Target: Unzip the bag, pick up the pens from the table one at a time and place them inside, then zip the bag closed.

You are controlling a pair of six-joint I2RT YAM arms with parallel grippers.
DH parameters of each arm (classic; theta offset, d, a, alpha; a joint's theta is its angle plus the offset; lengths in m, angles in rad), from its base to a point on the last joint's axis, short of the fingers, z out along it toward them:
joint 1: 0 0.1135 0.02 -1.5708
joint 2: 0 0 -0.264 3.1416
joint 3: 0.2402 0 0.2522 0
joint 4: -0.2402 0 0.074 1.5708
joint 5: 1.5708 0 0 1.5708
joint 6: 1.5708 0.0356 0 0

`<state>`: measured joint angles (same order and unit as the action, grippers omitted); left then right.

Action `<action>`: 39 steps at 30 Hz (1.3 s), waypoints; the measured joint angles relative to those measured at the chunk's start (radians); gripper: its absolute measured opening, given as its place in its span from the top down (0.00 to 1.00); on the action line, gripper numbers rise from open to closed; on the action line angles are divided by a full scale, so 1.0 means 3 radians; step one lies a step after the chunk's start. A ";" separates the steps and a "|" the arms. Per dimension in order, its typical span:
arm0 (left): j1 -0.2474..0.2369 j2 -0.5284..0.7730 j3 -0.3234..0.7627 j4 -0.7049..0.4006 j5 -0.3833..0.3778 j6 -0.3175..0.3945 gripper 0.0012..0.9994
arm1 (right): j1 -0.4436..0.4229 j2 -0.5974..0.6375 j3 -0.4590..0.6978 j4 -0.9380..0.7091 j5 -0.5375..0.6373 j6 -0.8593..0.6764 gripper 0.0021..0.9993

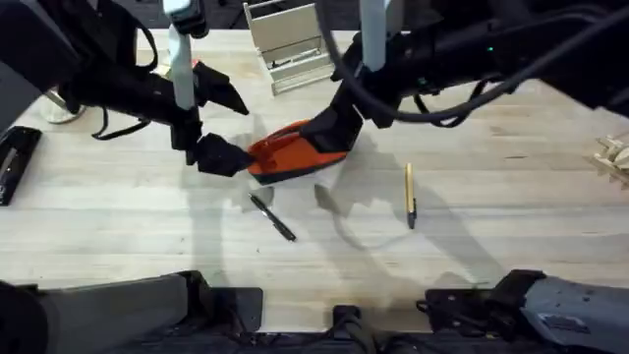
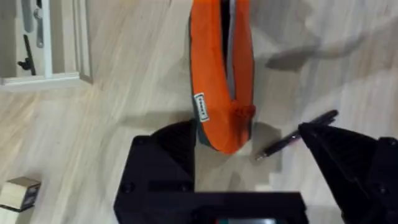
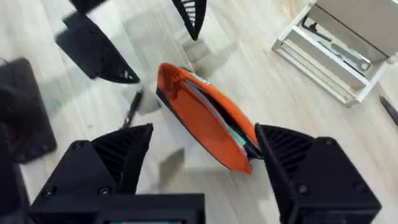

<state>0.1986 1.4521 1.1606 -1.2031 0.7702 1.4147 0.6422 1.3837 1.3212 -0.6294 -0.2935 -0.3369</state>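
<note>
Soft orange fabric bag [image 1: 292, 149] unzipped, gaping, between both spread-fingered grippers, left gripper [image 1: 224, 126] at one end, right gripper [image 1: 332, 133] opposite, slim black pen [image 1: 272, 216] just beside, pale plank-grain surface [image 1: 491, 206]

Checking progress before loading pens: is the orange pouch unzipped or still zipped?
Unzipped: the orange fabric pouch gapes along its top, showing a dark slit and grey lining.

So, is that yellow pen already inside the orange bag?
No, the yellow pen lies on the table, apart from the bag.
</note>
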 joint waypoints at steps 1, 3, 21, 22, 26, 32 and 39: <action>0.0000 0.0000 0.0024 -0.0055 -0.0005 0.0000 0.01 | 0.0000 0.0033 0.0000 0.0001 0.0001 -0.0066 0.00; 0.0000 0.0000 0.0062 -0.0147 -0.0016 0.0000 0.01 | 0.0000 0.0101 0.0000 0.0003 0.0001 -0.0198 0.00; 0.0000 0.0000 0.0584 -0.0782 -0.0114 0.0000 0.00 | 0.0000 0.0210 0.0220 0.0069 0.0000 -0.0995 0.00; 0.0000 0.0000 0.0604 -0.0796 -0.0115 0.0000 0.00 | 0.0000 0.0210 0.0241 0.0071 0.0000 -0.1000 0.00; 0.0000 0.0000 0.0659 -0.0845 -0.0121 0.0000 0.00 | 0.0000 0.0212 0.0257 0.0117 0.0001 -0.1008 0.00; 0.0000 0.0000 0.0775 -0.0909 -0.0156 0.0000 0.00 | 0.0000 0.0232 0.0258 0.0324 0.0001 -0.1102 0.00; 0.0000 -0.0001 0.0810 -0.0915 -0.0263 0.0000 0.00 | 0.0000 0.0232 0.0258 0.0088 0.0003 -0.1177 0.00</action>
<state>0.1986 1.4517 1.4036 -1.4776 0.6912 1.4147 0.6422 1.4533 1.3987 -0.6030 -0.2928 -0.6899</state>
